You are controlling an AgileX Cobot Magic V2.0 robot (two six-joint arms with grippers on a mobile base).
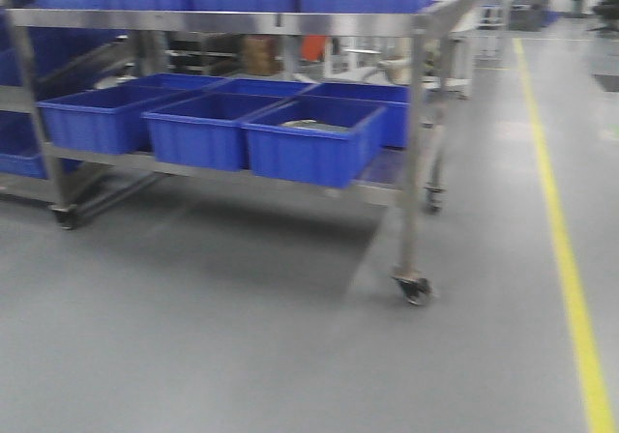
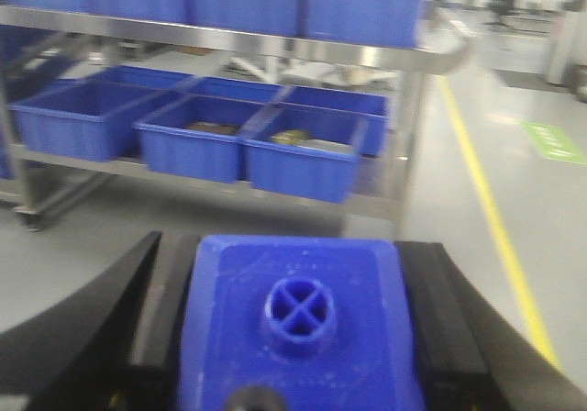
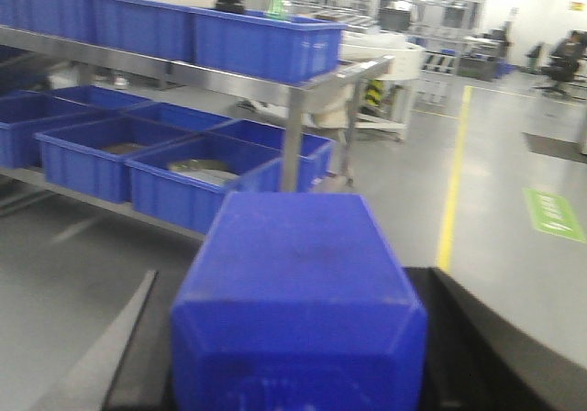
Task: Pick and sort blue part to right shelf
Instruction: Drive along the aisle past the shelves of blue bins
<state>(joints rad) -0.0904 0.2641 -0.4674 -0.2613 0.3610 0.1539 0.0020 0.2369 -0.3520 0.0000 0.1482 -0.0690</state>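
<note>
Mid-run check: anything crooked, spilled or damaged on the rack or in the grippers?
Nothing stands out. The left gripper holds the cross-hub blue part squarely, the right gripper the plain blue part likewise. The blue bins sit upright in rows on the rack. The views are blurred, so fine damage would not show.

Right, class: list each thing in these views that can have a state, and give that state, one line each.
left gripper: shut on left blue part
right gripper: shut on right blue part
left blue part: held, not shelved
right blue part: held, not shelved
front right bin: open, holds some items
front middle bin: open, holds some items
</note>
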